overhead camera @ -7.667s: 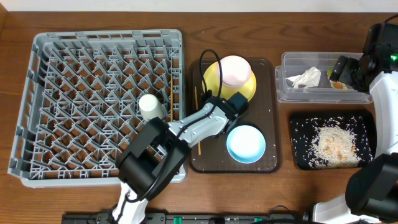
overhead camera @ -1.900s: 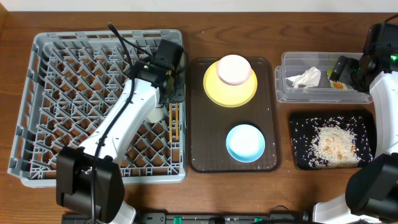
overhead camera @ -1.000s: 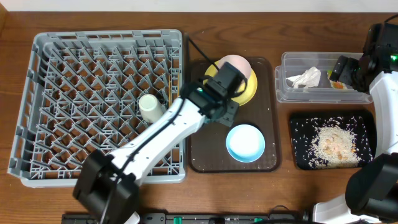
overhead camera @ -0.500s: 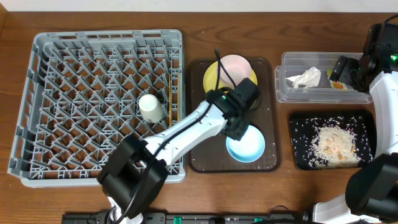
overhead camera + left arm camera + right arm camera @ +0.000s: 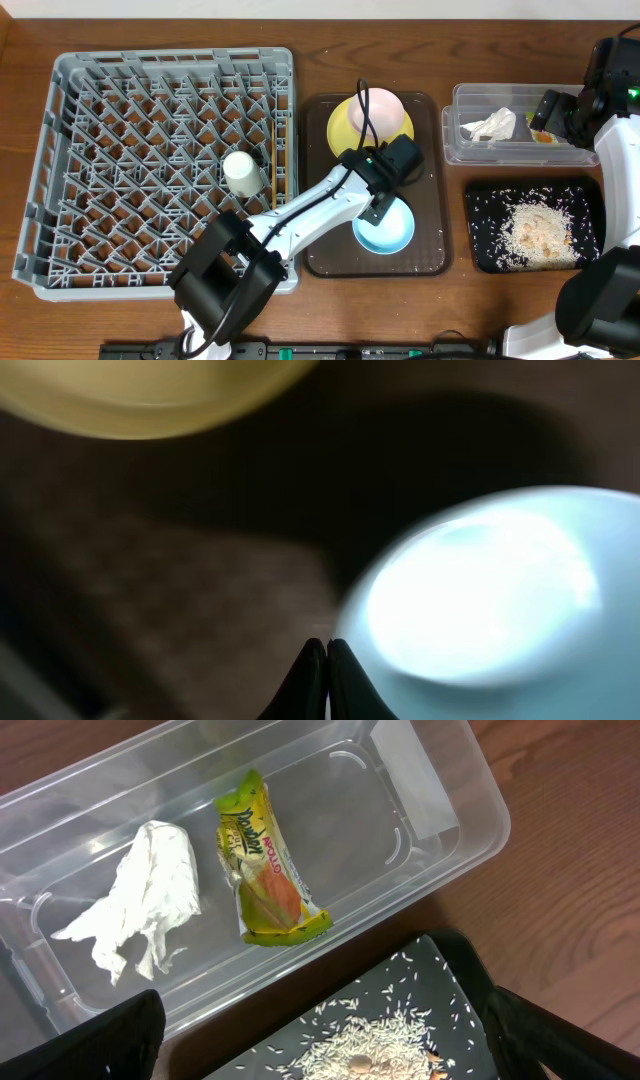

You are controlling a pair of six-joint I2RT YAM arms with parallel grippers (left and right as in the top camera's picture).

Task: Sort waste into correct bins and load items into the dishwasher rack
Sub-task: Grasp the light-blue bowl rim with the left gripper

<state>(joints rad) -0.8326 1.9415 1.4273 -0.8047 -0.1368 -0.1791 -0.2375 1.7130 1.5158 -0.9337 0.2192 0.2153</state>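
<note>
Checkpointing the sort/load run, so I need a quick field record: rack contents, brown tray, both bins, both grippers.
dishwasher rack: white cup, chopsticks near its right edge
brown serving tray: pink bowl on yellow plate; light blue bowl
clear tub: napkin, snack wrapper
black tray: rice scraps
left gripper: shut, tips at the light blue bowl's rim; unclear if the rim is pinched
right gripper: open, empty, over the two bins

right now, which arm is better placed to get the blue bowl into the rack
Left. Its fingers are shut at the rim of the light blue bowl, on the tray beside the rack. The right arm is over the clear tub, farther off.
</note>
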